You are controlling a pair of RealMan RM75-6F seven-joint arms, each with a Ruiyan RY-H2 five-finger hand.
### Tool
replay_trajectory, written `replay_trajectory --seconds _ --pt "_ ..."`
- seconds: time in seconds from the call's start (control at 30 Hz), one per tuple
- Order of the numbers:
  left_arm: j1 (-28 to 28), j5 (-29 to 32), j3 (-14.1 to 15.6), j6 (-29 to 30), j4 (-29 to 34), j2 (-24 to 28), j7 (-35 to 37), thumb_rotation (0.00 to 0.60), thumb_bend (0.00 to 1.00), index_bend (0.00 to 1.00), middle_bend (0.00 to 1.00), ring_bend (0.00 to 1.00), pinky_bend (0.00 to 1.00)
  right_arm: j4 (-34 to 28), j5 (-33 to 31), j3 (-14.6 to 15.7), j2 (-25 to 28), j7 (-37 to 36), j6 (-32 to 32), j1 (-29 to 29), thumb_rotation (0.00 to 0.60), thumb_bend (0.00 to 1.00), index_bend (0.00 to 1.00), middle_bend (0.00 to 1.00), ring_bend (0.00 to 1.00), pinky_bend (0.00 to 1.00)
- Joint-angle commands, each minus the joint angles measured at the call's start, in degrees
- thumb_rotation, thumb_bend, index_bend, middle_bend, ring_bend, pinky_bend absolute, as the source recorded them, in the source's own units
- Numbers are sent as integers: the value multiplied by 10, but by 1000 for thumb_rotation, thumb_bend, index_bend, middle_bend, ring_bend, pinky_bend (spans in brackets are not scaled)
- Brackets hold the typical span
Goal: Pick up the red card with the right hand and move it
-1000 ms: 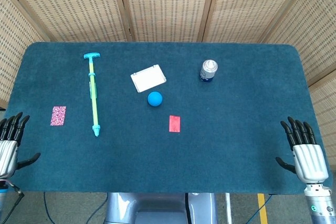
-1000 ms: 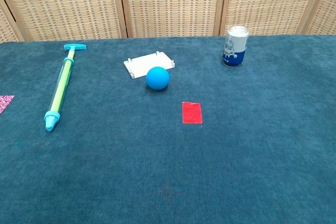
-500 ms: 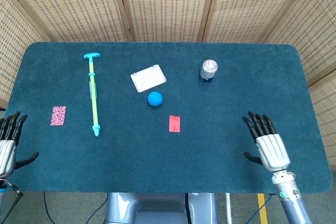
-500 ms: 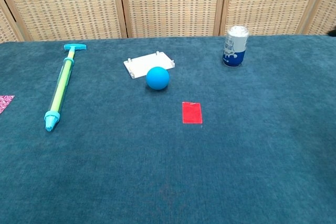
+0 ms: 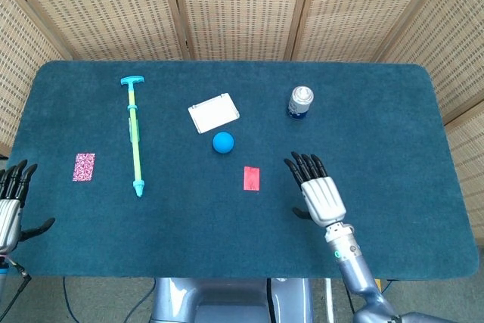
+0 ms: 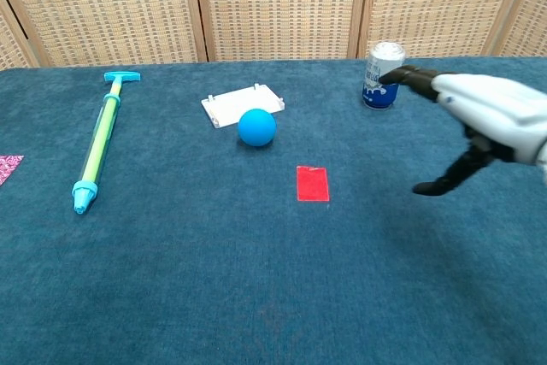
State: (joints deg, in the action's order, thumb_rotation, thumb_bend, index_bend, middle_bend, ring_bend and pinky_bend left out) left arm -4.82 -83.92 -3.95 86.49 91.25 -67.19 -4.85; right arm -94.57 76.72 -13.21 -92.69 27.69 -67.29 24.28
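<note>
The flat red card could be skidded across the felt if scraped by the empty, wide-spread right hand.

Table covered in dark teal felt-like cloth, rounded far corners. Behind it, folding screen of woven rattan panels in light wood frames. Below the near edge, grey floor with a yellow stripe.
</note>
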Motion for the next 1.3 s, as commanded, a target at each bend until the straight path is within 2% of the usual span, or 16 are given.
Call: replay_trajectory --seconds 0.03,0.17,0.3,0.8,1.3 --pt "-1 4 -2 -3 -1 1 2 600 162 0 0 0 0 29 -43 -27 -45 32 19 32 600 259 0 0 0 0" --pt "-1 7 -5 -2 -2 2 7 600 162 0 0 0 0 65 -88 -51 -88 60 29 64 600 265 0 0 0 0" --pt "-3 12 -7 -6 -6 2 11 600 163 0 0 0 0 80 -111 -61 -116 75 21 81 600 285 0 0 0 0" --pt "-6 25 -9 -20 -13 3 24 600 163 0 0 0 0 175 -149 -58 -229 105 -10 123 600 289 0 0 0 0" --pt "-10 36 -12 -31 -20 1 32 600 163 0 0 0 0 269 -174 -79 -279 93 12 162 600 289 0 0 0 0"
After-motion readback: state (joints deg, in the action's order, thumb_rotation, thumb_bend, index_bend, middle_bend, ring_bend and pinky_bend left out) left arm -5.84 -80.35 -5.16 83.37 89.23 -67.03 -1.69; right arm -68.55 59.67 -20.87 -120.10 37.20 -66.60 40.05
